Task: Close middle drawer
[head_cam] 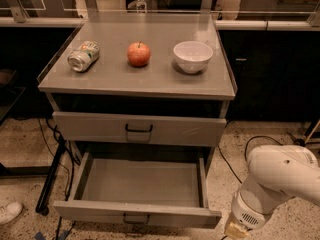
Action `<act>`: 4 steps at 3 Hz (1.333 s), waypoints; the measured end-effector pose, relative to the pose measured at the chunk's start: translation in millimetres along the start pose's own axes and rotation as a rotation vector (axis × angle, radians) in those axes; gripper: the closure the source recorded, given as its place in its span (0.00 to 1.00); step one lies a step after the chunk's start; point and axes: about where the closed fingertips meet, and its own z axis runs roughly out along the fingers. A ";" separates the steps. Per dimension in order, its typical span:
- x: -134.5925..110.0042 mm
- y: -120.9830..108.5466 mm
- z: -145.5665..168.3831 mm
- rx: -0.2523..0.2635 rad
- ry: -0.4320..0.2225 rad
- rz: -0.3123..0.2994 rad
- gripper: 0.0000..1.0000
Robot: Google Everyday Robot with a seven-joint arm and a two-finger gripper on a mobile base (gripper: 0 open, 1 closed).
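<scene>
- Grey middle drawer: standing wide open beneath the shut upper drawer.
- Gripper: low at right, near the drawer's front corner, largely cut off; open or closed cannot be told.

Cabinet top: flat mid-grey, no pattern. On it:
- can: silver metal, green-and-white label
- apple: red, a bit orange towards the top
- bowl: plain white

Upper drawer front: same grey, black handle. Middle drawer: plain grey inside, grey front panel, small dark pull.

Robot arm: glossy white shell with a dotted vent patch on the lower joint. Gripper: pale yellowish-tan, low at bottom right, just beside the middle drawer's right front corner.

Floor: beige with dark speckle, terrazzo look. Cables: black. Shoe: white.
</scene>
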 end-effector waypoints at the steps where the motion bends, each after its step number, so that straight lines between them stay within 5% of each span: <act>1: -5.6 -0.3 44.7 -0.060 -0.037 0.052 1.00; 4: -30.4 -18.3 92.0 -0.112 -0.141 0.108 1.00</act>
